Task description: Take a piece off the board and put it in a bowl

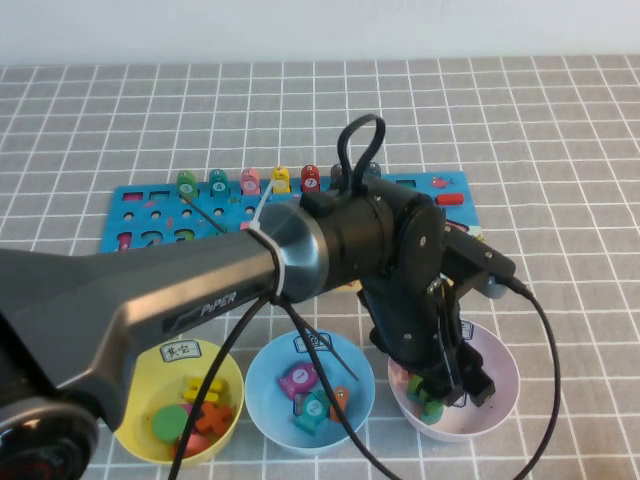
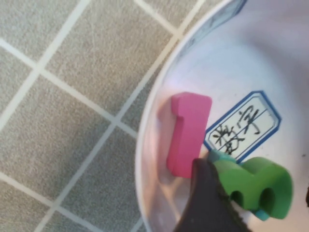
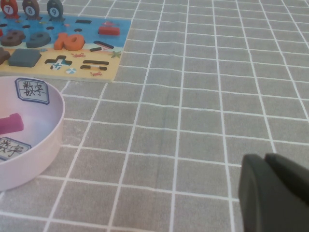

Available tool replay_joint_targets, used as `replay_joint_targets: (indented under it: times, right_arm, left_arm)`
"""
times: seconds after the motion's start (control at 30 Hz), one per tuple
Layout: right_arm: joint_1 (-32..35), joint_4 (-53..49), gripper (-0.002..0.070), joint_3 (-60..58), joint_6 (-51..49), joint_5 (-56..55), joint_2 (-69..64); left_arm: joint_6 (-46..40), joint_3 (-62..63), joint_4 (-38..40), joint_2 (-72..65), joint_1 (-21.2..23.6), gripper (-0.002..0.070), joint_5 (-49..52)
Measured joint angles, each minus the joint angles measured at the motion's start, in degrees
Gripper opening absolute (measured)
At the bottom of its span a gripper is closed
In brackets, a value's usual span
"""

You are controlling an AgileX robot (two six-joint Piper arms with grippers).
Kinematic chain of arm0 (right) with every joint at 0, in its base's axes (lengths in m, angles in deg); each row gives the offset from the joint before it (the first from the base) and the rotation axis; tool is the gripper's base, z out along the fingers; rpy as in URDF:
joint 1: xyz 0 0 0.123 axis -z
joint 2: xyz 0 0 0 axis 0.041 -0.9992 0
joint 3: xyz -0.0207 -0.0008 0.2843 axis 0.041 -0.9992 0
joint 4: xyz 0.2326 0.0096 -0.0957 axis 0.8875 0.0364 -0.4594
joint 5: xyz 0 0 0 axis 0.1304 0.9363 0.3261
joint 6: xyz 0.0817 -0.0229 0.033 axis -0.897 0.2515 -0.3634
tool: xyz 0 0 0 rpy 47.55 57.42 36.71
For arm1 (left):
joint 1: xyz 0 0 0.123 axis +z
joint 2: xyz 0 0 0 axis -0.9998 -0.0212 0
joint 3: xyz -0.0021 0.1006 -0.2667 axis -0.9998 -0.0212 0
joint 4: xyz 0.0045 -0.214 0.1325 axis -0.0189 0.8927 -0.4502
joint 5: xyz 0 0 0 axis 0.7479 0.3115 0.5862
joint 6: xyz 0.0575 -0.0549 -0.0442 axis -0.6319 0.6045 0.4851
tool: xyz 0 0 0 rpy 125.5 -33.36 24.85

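Note:
The bright-green numeral "3" piece (image 2: 258, 186) lies inside the pale pink bowl (image 2: 159, 111), partly on a teal piece and beside a pink numeral "1" (image 2: 188, 133). My left gripper (image 2: 258, 195) is down in the bowl and open. One finger (image 2: 207, 203) touches the green piece; the other shows only at the frame edge, with a gap to the piece. In the high view the left gripper (image 1: 452, 385) hangs over the pink bowl (image 1: 503, 372). The board (image 1: 140, 215) lies behind. My right gripper (image 3: 265, 157) is shut and empty, low over the checked cloth, to the right of the bowl (image 3: 58, 123).
A light-blue bowl (image 1: 268, 385) and a yellow bowl (image 1: 232, 378) with several coloured pieces stand to the left of the pink bowl. The left arm and its cables cross the middle of the table. The board's right end shows in the right wrist view (image 3: 111, 46).

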Motion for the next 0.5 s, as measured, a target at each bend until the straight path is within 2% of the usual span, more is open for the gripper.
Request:
replay_joint_targets:
  times: [0.37,0.5]
  right_arm:
    - [0.0,0.0,-0.0017,0.0,0.0,0.0,0.0]
    - [0.0,0.0,-0.0017,0.0,0.0,0.0,0.0]
  left_arm:
    - [0.9,3.4,0.1,1.2,0.0,0.0372,8.4]
    - [0.9,3.4,-0.4,5.0,0.0,0.0301,9.0]
